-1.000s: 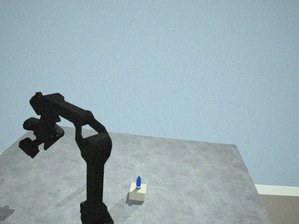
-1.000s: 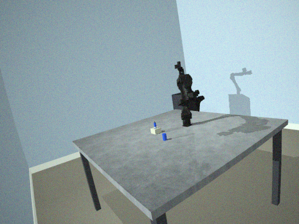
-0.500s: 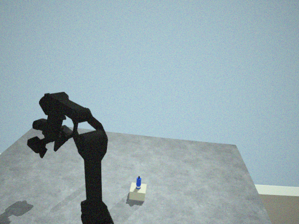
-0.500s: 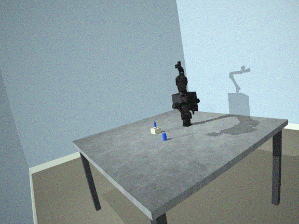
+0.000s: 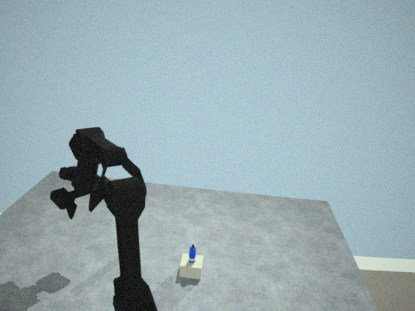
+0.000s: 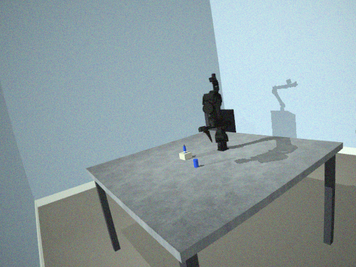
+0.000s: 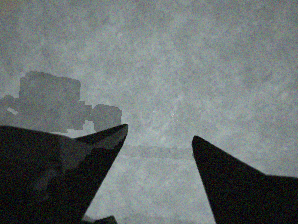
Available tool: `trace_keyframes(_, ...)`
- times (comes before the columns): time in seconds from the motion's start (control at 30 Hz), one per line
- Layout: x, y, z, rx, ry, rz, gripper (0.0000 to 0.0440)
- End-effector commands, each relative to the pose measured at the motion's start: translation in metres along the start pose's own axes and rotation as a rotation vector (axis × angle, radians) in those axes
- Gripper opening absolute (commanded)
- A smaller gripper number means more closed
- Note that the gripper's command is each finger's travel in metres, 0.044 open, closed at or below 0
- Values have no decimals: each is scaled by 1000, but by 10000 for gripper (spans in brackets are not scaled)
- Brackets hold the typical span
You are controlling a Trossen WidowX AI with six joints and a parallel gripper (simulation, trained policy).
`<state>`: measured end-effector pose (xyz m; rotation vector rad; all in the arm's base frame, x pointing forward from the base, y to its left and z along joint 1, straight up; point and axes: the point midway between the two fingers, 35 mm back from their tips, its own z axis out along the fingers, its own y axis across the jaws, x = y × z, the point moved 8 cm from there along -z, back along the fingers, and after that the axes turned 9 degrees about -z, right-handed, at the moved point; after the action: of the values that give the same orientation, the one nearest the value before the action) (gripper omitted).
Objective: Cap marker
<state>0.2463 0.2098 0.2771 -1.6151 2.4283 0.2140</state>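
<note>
Pincer (image 5: pixel 81 213) (image 6: pixel 211 136) (image 7: pixel 159 133) open, nothing in it, up above counter (image 5: pixel 270 230) (image 6: pixel 185 191). Blue marker (image 5: pixel 192 253) (image 6: pixel 185 149) stands in pale block (image 5: pixel 191 271) (image 6: pixel 185 156), no cap on. Exterior view: blue cap (image 6: pixel 196 163) upright, near and right of block. Top view: black arm (image 5: pixel 128 245) (image 6: pixel 211 105) hides cap.
</note>
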Motion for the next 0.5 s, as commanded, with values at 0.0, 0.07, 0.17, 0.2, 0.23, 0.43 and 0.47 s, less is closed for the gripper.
trace_keyframes(0.0,2,-12,1,-2,16,28,330)
trace_keyframes(0.07,4,-17,2,-3,27,43,330)
trace_keyframes(0.17,7,-25,3,-4,42,65,330)
trace_keyframes(0.2,8,-28,4,-4,47,72,329)
trace_keyframes(0.23,9,-30,4,-4,52,79,329)
trace_keyframes(0.43,16,-46,7,-6,81,121,328)
trace_keyframes(0.47,17,-49,7,-6,86,127,328)
